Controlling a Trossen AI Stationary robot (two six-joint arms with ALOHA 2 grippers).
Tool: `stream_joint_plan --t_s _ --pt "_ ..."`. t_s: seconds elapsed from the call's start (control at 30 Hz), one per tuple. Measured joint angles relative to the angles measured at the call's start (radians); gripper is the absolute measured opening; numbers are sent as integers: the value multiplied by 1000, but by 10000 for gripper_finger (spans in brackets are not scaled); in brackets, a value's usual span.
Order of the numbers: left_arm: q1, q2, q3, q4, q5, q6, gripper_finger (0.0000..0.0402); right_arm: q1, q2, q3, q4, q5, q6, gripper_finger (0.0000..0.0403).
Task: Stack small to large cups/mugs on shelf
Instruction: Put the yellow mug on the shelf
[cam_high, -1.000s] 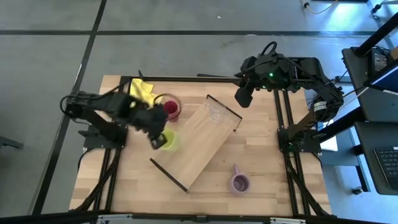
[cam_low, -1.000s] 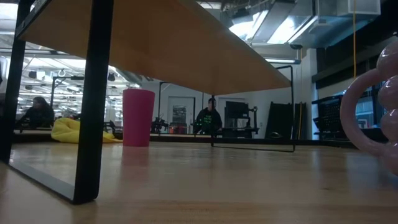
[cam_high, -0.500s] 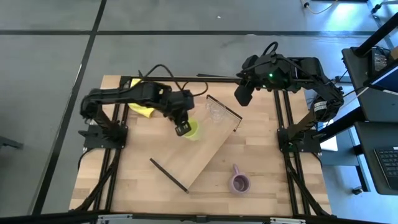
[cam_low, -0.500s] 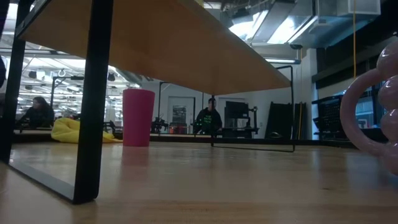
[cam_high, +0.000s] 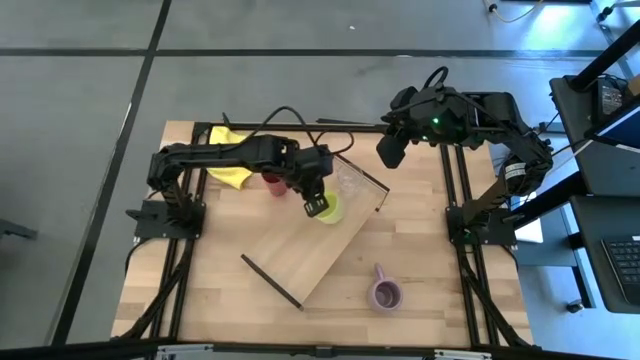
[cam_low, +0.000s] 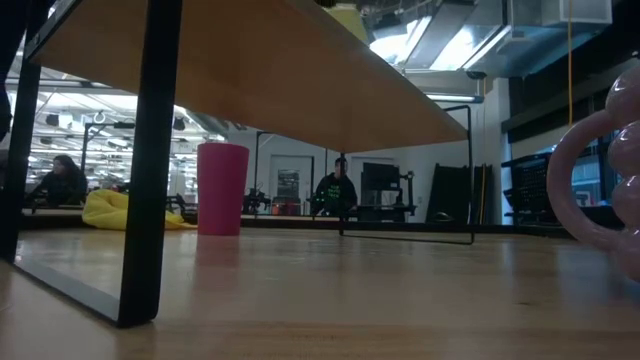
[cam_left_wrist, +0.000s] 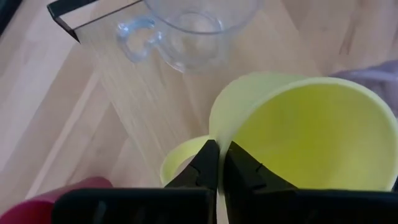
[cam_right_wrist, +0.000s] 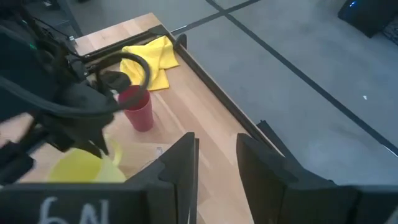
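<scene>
My left gripper (cam_high: 316, 207) is shut on the lime-yellow handled mug (cam_high: 328, 209) over the far half of the light-wood shelf (cam_high: 315, 250), just near of a clear glass mug (cam_high: 347, 180) that stands on the shelf. The dark red tumbler (cam_high: 272, 182) stands upright on the table left of the shelf. The lilac mug (cam_high: 384, 293) stands on the table at the near right. My right gripper (cam_high: 390, 155) hangs open and empty above the table's far right part. My left gripper pinches the lime-yellow mug's wall at the rim (cam_left_wrist: 217, 134), right beside the handle (cam_left_wrist: 180, 158). One finger (cam_left_wrist: 245, 174) is inside the mug and one finger (cam_left_wrist: 200, 171) outside. The fingers come from above, slanting down. Whether the mug's base touches the shelf I cannot tell.
A yellow cloth (cam_high: 228, 150) lies at the table's far left corner. The shelf lies slantwise across the table's middle, with dark rails at its short ends (cam_high: 270, 281). In the low view the shelf's board (cam_low: 250, 70) spans overhead, and people show in the room beyond.
My left gripper has carried the lime-yellow mug from beside the red tumbler, left of the shelf, toward the table's right edge and a little toward the far edge. The mug is now over the shelf near the clear glass mug. The gripper stays shut on it.
</scene>
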Motion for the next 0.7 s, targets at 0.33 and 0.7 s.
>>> stream_joint_plan --t_s 0.33,0.7 --pt "13 1 2 3 -22 -2 5 0 0 -2 1 0 2 120" --pt "8 1 16 43 5 6 40 0 0 -8 -3 1 -3 120"
